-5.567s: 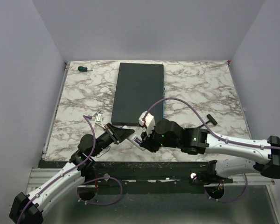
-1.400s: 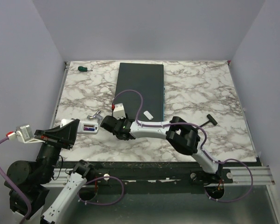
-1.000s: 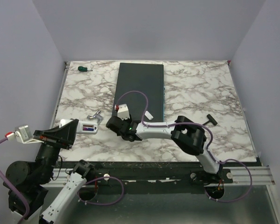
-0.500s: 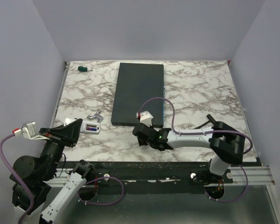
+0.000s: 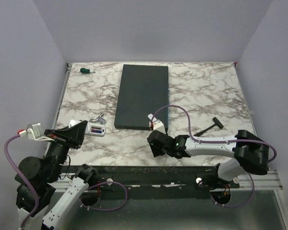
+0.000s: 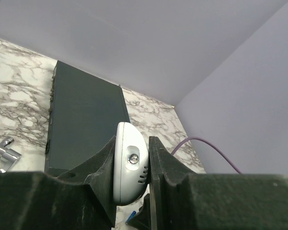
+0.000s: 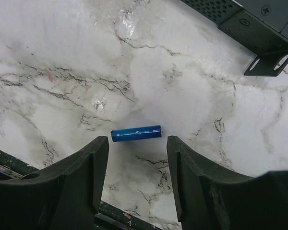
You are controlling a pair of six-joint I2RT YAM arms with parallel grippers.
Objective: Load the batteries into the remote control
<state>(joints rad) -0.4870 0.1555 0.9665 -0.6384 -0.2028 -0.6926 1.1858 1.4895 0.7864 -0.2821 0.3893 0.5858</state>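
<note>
My left gripper [image 5: 80, 132] is shut on the white remote control [image 5: 96, 130], held off the table at the near left. A blue-purple and red patch shows in the remote's open bay. In the left wrist view the remote control [image 6: 128, 165] is clamped edge-on between the jaws of the left gripper [image 6: 133, 143]. A blue battery [image 7: 136, 133] lies flat on the marble. My right gripper [image 7: 137, 151] hangs open just above it, a finger on each side and clear of it. In the top view the right gripper [image 5: 156, 145] hides that battery.
A large dark grey slab [image 5: 141, 96] lies mid-table, with its bracketed corner [image 7: 264, 62] near the right gripper. A green-handled screwdriver [image 5: 87, 71] lies far left, a black T-shaped tool [image 5: 211, 125] lies right, and a small metal piece [image 5: 98, 118] is by the remote. The table's front edge [image 7: 19, 167] is close.
The right gripper has dropped away from the remote, down toward the table, and its jaws have widened over the blue battery. The left gripper, still holding the remote, has moved left and up.
</note>
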